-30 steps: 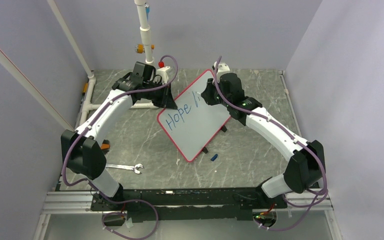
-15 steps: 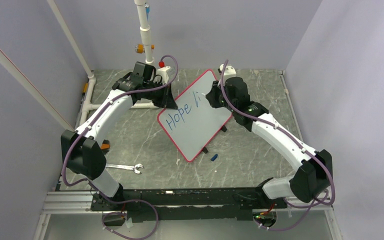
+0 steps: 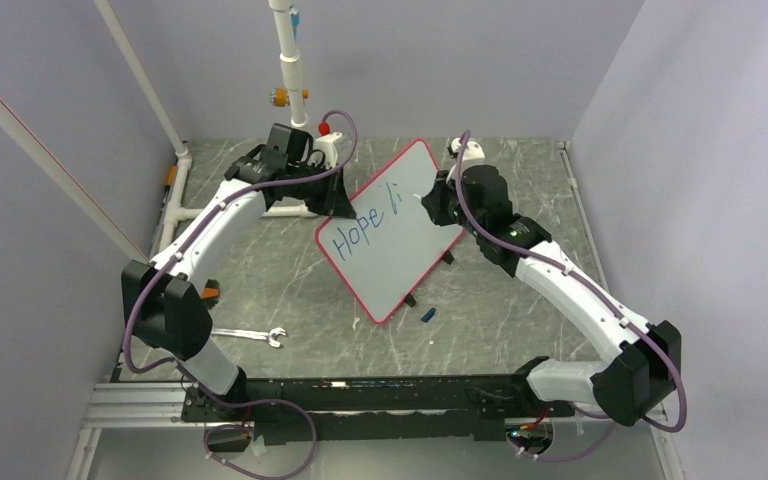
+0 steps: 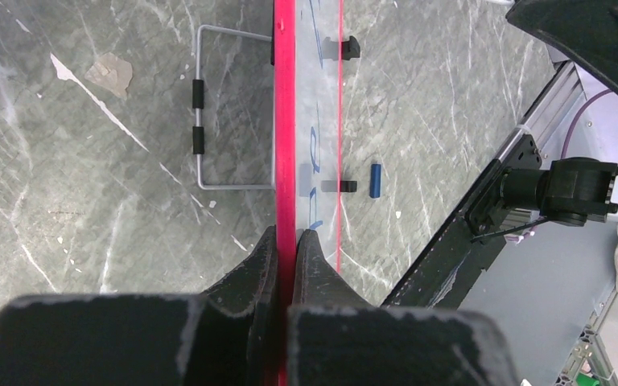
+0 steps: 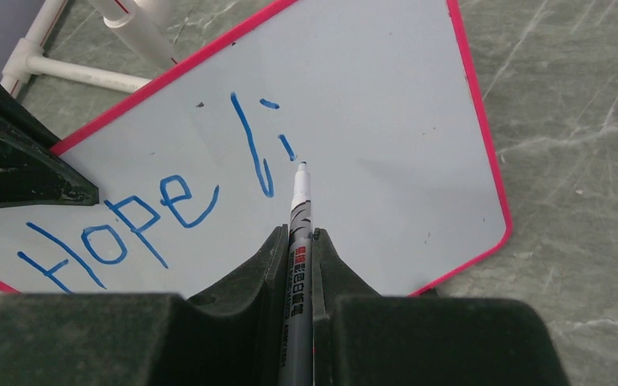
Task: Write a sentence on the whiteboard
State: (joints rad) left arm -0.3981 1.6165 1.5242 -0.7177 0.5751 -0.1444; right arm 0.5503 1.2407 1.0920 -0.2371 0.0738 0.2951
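The whiteboard (image 3: pixel 400 240), white with a red border, stands tilted on the table's middle. Blue handwriting (image 3: pixel 355 231) on it reads "Hope" then "l" and an "i"; it also shows in the right wrist view (image 5: pixel 161 209). My left gripper (image 3: pixel 338 200) is shut on the whiteboard's red edge (image 4: pixel 284 121) at its left corner. My right gripper (image 3: pixel 438 200) is shut on a grey marker (image 5: pixel 298 241). The marker's tip (image 5: pixel 302 166) is off the board, to the right of the "i" (image 5: pixel 286 145).
A blue marker cap (image 3: pixel 427 314) lies on the table below the board, also in the left wrist view (image 4: pixel 375 180). A wrench (image 3: pixel 250 335) lies front left. A white pipe stand (image 3: pixel 290 80) rises at the back. Black feet (image 3: pixel 447 258) show under the board.
My right arm has moved to the right along the board. The "i" stroke and dot after the "l" were already there. The left arm and the board have not moved.
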